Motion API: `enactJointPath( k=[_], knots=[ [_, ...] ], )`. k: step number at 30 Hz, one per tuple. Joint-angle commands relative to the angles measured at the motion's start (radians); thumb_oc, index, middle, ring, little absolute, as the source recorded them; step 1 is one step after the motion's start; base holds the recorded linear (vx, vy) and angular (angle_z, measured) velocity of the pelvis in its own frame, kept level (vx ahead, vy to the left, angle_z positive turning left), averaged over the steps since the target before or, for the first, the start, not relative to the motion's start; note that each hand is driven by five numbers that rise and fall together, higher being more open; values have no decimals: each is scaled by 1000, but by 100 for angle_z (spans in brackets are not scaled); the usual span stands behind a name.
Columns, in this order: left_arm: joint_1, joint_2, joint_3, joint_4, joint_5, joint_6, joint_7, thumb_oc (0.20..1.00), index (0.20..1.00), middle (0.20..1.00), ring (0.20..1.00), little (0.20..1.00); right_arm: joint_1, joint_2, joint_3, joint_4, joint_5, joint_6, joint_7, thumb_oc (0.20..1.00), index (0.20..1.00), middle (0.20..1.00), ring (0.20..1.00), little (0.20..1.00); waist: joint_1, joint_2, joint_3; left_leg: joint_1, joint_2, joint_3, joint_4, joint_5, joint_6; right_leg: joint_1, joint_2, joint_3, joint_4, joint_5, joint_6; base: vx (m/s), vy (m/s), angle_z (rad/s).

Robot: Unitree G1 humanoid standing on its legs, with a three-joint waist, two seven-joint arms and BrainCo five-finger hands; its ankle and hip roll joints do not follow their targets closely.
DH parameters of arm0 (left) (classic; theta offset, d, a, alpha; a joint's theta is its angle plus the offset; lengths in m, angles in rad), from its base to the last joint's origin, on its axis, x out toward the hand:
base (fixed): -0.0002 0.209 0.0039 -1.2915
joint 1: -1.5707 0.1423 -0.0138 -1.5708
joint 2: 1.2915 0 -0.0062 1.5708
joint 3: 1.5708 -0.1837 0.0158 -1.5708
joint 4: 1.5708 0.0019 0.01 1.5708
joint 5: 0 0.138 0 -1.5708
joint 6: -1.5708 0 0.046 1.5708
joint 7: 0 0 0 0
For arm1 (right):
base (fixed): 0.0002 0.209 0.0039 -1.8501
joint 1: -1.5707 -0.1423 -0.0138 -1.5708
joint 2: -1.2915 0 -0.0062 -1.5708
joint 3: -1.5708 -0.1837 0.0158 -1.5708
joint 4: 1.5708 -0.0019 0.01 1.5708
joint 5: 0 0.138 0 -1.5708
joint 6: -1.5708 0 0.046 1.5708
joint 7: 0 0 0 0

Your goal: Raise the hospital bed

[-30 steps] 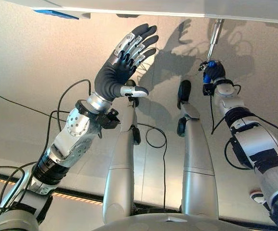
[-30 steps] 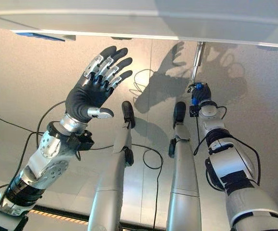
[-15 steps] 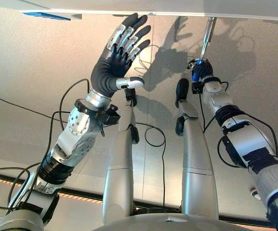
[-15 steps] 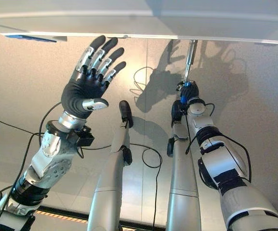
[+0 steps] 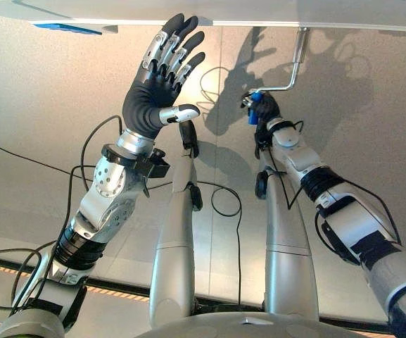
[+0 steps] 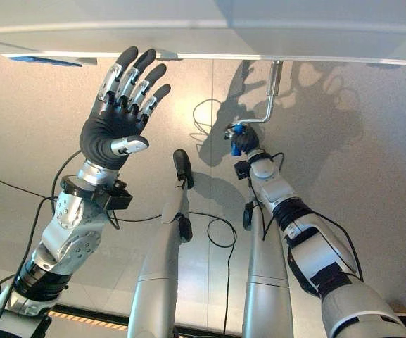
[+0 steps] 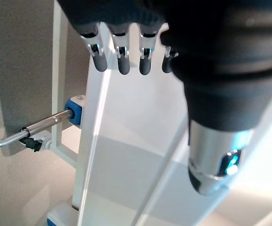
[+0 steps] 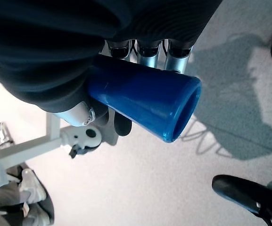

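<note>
While right hand [image 5: 262, 109] grips, crank arm [image 8: 143, 101] points leftward.

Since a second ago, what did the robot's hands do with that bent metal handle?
The right hand, shut on the blue grip, swung it toward the robot's left, so the crank now shows its bend. The left hand shifted a little and stayed open. The bed frame did not visibly move.

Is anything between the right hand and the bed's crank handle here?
Nothing visible. The right hand is already curled round the blue handle of the crank under the bed. The left hand is open, raised near the bed's edge, well clear of the crank.
</note>
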Motion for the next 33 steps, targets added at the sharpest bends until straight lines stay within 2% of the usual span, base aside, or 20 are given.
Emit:
enactJointPath(
  k=[1, 5, 8, 9, 11, 12, 15, 16, 17, 18, 25, 33],
  knots=[
    [23, 46, 10, -84, 33, -64, -10, 1000, 1000, 1000, 1000, 1000, 3, 178, 287, -130, -176, -33, 181, 200, 200, 200, 200, 200, 1, 36, 6, 3, -61, -6, 158, -192, 50, 89, -9, -19, -213, 103, 116, -5, 7, -3],
    [37, 49, 7, -80, 37, -62, -13, 1000, 1000, 1000, 1000, 1000, 18, 134, 289, -261, -90, -48, 205, 200, 200, 200, 200, 200, -7, 28, 6, 9, -56, -5, 154, -189, 47, 97, -11, -21, -221, 106, 118, -3, -6, -3],
    [40, 61, 6, -77, 45, -64, -15, 1000, 1000, 1000, 1000, 1000, 39, 83, 280, -374, -9, -65, 216, 200, 200, 200, 200, 200, -14, 17, 6, 18, -56, -6, 151, -187, 47, 111, -10, -24, -231, 110, 120, 0, 0, 0],
    [45, 69, 3, -76, 50, -70, -20, 1000, 1000, 1000, 1000, 1000, 66, 32, 257, -470, 76, -93, 225, 200, 200, 200, 200, 200, -21, 8, 6, 27, -55, -5, 148, -186, 47, 123, -11, -26, -237, 113, 123, 0, 0, 0],
    [48, 73, 2, -74, 53, -71, -21, 1000, 1000, 1000, 1000, 1000, 82, 12, 245, -505, 105, -100, 232, 200, 200, 200, 200, 200, -23, 4, 6, 32, -54, -5, 145, -185, 47, 128, -12, -28, -240, 115, 124, 0, -2, 2],
    [51, 86, 1, -75, 54, -74, -29, 1000, 1000, 1000, 1000, 1000, 112, -49, 214, -587, 148, -116, 232, 200, 200, 200, 200, 200, -30, -4, 6, 49, -54, -6, 136, -183, 46, 143, -11, -29, -247, 120, 127, -1, -21, 5],
    [51, 97, 2, -72, 55, -80, -33, 1000, 1000, 1000, 1000, 1000, 152, -103, 172, -658, 195, -137, 231, 200, 200, 200, 200, 200, -33, -11, 6, 66, -54, -3, 128, -181, 45, 161, -10, -28, -258, 124, 129, -1, -23, 7],
    [62, 108, 14, -66, 63, -83, -41, 1000, 1000, 1000, 1000, 1000, 205, -150, 117, -711, 222, -152, 232, 200, 200, 200, 200, 200, -42, -20, 6, 89, -54, -4, 119, -178, 43, 188, -12, -31, -271, 127, 132, -2, -25, 7],
    [62, 108, 14, -66, 63, -83, -41, 1000, 1000, 1000, 1000, 1000, 206, -151, 117, -711, 222, -152, 232, 200, 200, 200, 200, 200, -41, -19, 6, 89, -54, -4, 118, -178, 43, 188, -12, -31, -271, 127, 132, 2, -10, 4],
    [82, 119, 34, -65, 58, -84, -54, 1000, 1000, 1000, 1000, 1000, 271, -188, 49, -750, 258, -173, 237, 200, 200, 200, 200, 200, -47, -25, 6, 115, -57, -5, 107, -176, 42, 214, -12, -35, -284, 130, 135, 0, 0, 0],
    [151, 138, 82, -60, 71, -80, -92, 1000, 1000, 1000, 1000, 1000, 435, -261, -140, -882, 345, -215, 268, 200, 200, 200, 200, 200, -65, -31, 6, 187, -58, -5, 72, -174, 40, 288, -13, -39, -317, 134, 141, 10, 12, 7],
    [206, 149, 143, -70, 71, -80, -114, 1000, 1000, 1000, 1000, 1000, 548, -271, -276, -997, 427, -240, 300, 200, 200, 200, 200, 200, -75, -39, 6, 221, -56, -3, 50, -170, 37, 317, -9, -31, -334, 134, 142, 6, -11, 0]
  ],
)
